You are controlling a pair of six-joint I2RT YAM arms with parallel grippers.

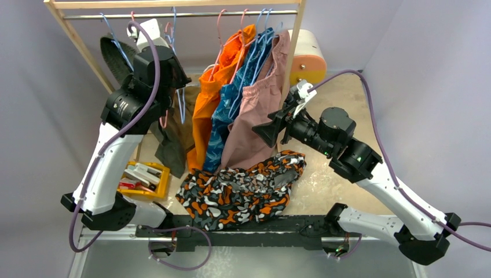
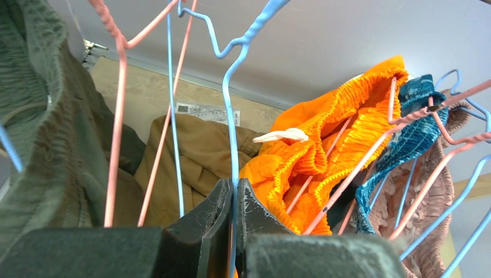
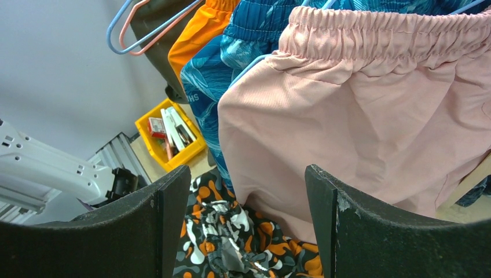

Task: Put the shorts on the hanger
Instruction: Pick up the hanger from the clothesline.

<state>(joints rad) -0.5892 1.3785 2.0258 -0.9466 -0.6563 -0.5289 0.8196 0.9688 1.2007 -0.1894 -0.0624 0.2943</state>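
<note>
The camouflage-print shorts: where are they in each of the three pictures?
Top external: the camouflage shorts lie crumpled on the table, low centre.
Left wrist: not in it.
Right wrist: bottom edge, left of centre, below the pink shorts.
Shared landmark: the hanging orange shorts show in all three views.

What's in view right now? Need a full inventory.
camo shorts: one, orange-black-grey-white, crumpled at table front
blue hanger: one, light blue, in left gripper
orange shorts: one, hung
blue shorts: one, patterned, hung
pink shorts: one, dusty pink, hung
green garment: one, olive, rack left
brown garment: one, rack left
spare hangers: several, pink and blue
yellow bin: one, table left
rack: one, wood, rear
left gripper: shut on blue hanger
right gripper: open, empty
</note>
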